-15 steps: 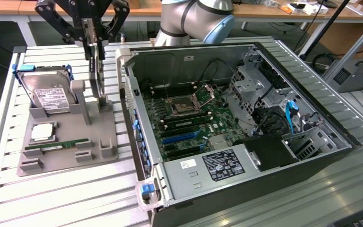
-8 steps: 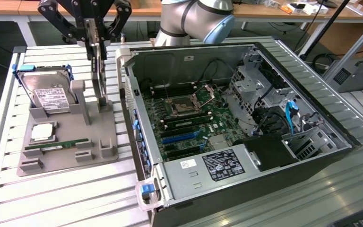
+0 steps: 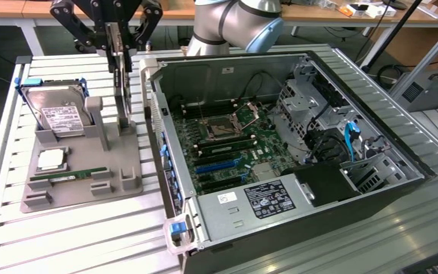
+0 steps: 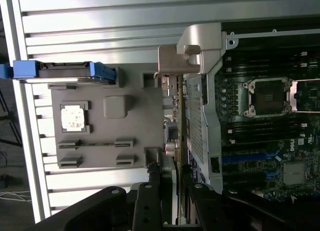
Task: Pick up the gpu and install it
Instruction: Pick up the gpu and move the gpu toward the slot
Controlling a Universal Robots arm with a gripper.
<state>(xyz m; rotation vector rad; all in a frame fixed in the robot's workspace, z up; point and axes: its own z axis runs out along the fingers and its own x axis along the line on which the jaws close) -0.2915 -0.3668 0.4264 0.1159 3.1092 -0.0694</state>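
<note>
One step of two is done: my gripper pinches the upright gpu by its top edge, at the grey fixture, 9 o'clock from the open computer case in the exterior view; it is not yet seated in the case

In the upper left of the frame the gripper clamps its black fingers on either side of the gpu, which stands upright and edge-on over the grey holder tray (whether its lower end touches the tray cannot be told). On that tray lie a hard drive and a green RAM stick. The open computer case takes up the centre and right, its motherboard exposed, on a slatted table.
</note>
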